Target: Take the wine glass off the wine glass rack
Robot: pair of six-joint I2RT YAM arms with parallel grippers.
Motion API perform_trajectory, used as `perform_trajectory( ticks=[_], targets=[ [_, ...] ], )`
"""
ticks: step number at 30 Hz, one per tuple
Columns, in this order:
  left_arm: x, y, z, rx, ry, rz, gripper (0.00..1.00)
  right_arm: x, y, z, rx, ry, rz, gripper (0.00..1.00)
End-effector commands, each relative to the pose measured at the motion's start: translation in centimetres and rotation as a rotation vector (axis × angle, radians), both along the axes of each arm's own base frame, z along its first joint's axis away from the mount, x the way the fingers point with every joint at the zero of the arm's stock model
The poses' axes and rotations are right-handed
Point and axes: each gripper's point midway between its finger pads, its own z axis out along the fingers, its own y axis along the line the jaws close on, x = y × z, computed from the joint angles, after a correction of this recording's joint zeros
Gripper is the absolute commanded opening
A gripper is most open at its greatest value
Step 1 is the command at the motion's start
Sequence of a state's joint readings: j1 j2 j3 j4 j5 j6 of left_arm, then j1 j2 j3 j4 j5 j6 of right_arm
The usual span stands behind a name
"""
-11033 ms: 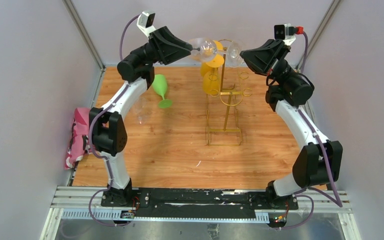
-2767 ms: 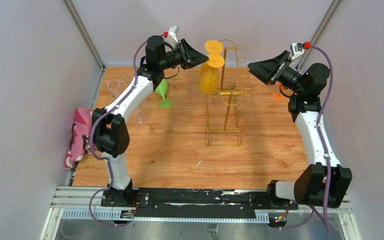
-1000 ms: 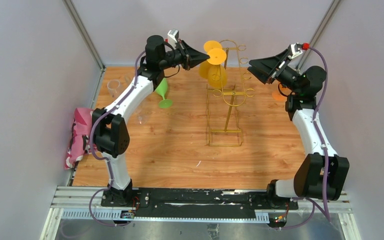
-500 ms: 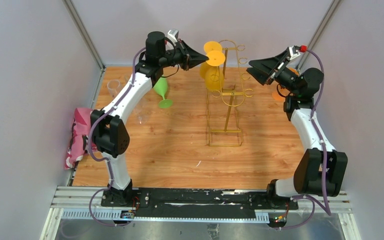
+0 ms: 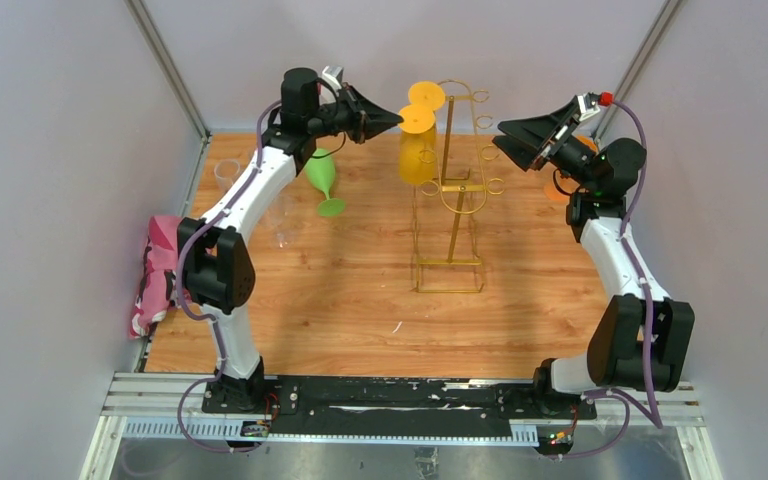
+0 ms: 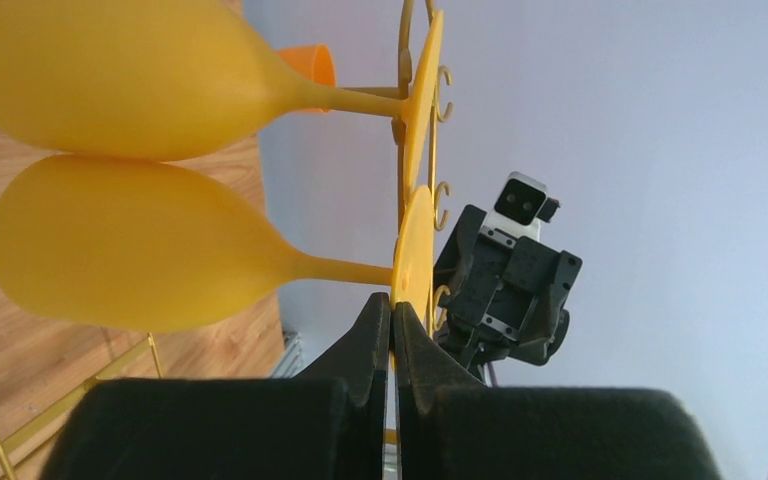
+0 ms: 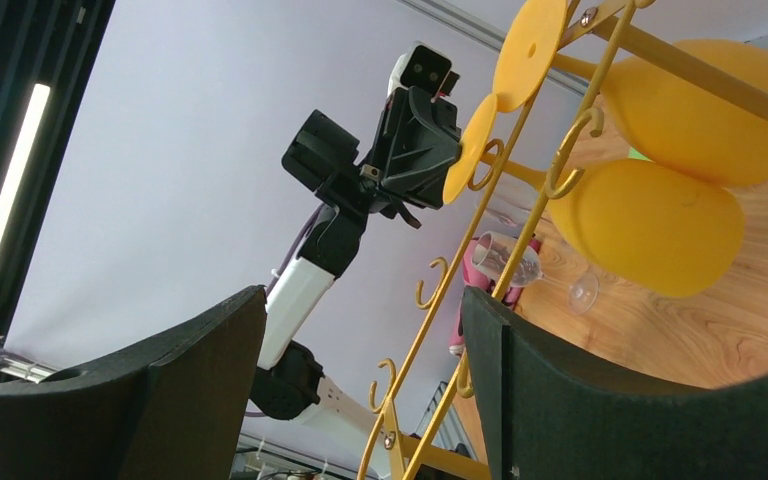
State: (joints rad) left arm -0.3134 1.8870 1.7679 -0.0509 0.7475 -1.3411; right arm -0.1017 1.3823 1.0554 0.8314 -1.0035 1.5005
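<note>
Since 0.5 s ago the left gripper (image 5: 396, 118) has drawn back a little to the left, and the foot of the wine glass (image 5: 417, 119) has come with it, away from the post of the rack (image 5: 455, 230). The yellow bowls, which were swung to the right, now hang straighter. The right arm has hardly moved.

The left jaws are nearly closed. In the left wrist view only a thin slit shows between the black fingers (image 6: 368, 335), and the rim of the glass foot sits in that slit, pinched edge-on. The right gripper (image 7: 360, 300) stands wide open beside the rack, holding and touching nothing.

The wine glass (image 6: 130, 245) is opaque yellow, with a smooth egg-shaped bowl, a thin stem and a flat round foot. It hangs bowl-down on the rack's upper hooks, just beside a 2nd yellow glass (image 6: 130, 70). The rack is thin gold wire with curled hooks, standing on a wood-grain table (image 5: 360, 300)
</note>
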Motion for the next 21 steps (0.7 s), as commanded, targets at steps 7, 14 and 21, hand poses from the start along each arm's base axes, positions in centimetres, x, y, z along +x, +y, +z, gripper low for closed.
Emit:
perform_trajectory(
  ticks=[7,14,21],
  targets=[
    [-1.0,1.0,2.3,-0.017,-0.059,-0.014,0.00,-0.1,-0.5,-0.2,-0.010,-0.026,0.002,0.76],
    [-2.3,2.4,2.8,0.036,-0.095,0.033,0.00,-0.3,-0.5,-0.4,-0.013,-0.025,0.006,0.76],
    [-3.5,5.8,3.6,0.130,-0.148,0.139,0.00,-0.4,-0.5,-0.3,-0.012,-0.031,0.005,0.77]
  ],
)
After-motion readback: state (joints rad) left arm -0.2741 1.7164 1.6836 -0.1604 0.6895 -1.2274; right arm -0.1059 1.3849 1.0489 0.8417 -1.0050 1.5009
